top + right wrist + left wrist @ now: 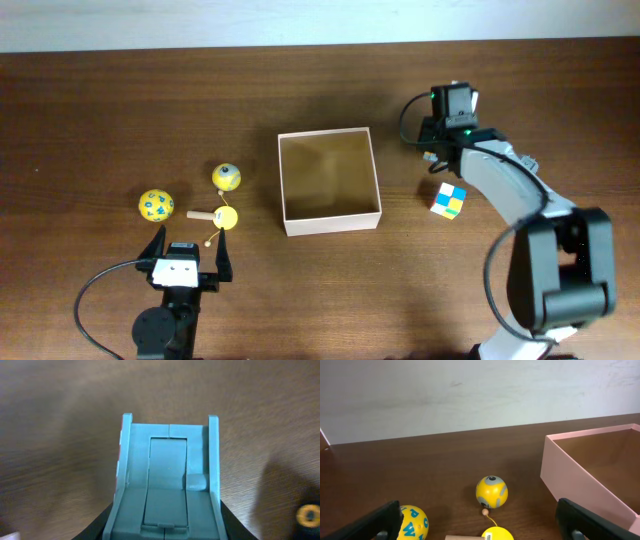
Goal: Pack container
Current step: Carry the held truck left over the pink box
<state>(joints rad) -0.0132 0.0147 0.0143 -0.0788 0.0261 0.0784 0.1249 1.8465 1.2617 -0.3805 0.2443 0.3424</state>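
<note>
Plainly, the worst risk sits with my right claw (438, 150). A grey-green plastic piece (167, 475) fills its wrist view, and I cannot tell whether the jaws pinch it or merely stand over it, so a lift now might leave it behind or drop it short of the box (330, 180). That box, open-topped and seemingly with nothing in it, lies to that claw's left and ahead-right of my left claw (192, 242), which stands spread wide and holds nothing. Just ahead of the left claw a wooden handle (201, 214) seems fixed to a flat yellow rattle drum, so closing on one could drag the other askew. The lettered ball (155, 205), ahead-left, and the grey-marked ball (227, 177), farther ahead, would likely roll at a nudge. To the left claw's right the box rises as a wall to clear, while bare table (100, 120) stretches to the left. A coloured cube (449, 200) sits just behind the right claw, close under its arm.
</note>
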